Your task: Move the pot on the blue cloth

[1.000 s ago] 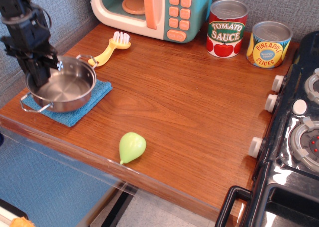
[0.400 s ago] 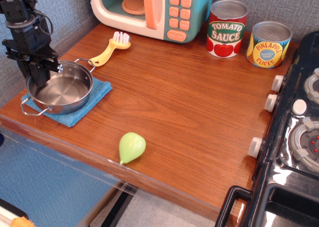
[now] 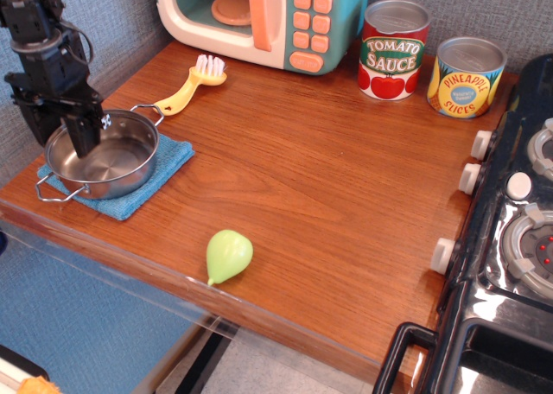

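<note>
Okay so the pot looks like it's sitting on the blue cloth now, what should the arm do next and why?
Probably lift the gripper straight up, clear of the pot. The pot already rests on the blue cloth, and the gripper looks open astride the pot's far rim, so a sideways pull could drag the pot off.

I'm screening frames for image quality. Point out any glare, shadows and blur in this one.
In the observation.image view: focus is sharp across the counter; bright glare streaks the stove top at lower right; the pot mirrors the gripper in its shiny base; the green pear casts only a soft, faint shadow.
</note>
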### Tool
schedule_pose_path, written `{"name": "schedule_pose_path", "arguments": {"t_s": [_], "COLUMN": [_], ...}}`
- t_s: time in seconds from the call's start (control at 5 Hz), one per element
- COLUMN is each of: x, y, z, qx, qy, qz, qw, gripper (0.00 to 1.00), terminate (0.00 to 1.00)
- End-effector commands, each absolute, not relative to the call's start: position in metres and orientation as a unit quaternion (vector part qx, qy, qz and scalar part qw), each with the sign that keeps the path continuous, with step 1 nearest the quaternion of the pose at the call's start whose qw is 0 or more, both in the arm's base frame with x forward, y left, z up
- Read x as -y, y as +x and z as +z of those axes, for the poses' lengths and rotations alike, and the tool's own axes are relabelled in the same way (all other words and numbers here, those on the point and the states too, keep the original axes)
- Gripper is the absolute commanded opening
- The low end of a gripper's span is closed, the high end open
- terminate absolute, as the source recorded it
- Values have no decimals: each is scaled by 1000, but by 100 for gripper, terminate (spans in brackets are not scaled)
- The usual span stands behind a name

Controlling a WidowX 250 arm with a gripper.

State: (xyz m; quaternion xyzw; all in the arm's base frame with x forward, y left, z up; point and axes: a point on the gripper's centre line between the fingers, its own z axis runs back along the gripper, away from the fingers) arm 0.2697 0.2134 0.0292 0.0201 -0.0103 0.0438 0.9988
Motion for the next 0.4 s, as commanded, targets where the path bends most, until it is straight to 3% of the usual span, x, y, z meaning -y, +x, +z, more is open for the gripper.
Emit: {"name": "schedule_pose_path", "arguments": {"t_s": [0.0,0.2], "x": [-158,-125], "y": [286,290], "z": [117,121], "qx": [53,40], "qy": [42,6], "qz": [17,4], "qw": [998,999], "gripper": [100,100], "terminate": [0,0]}}
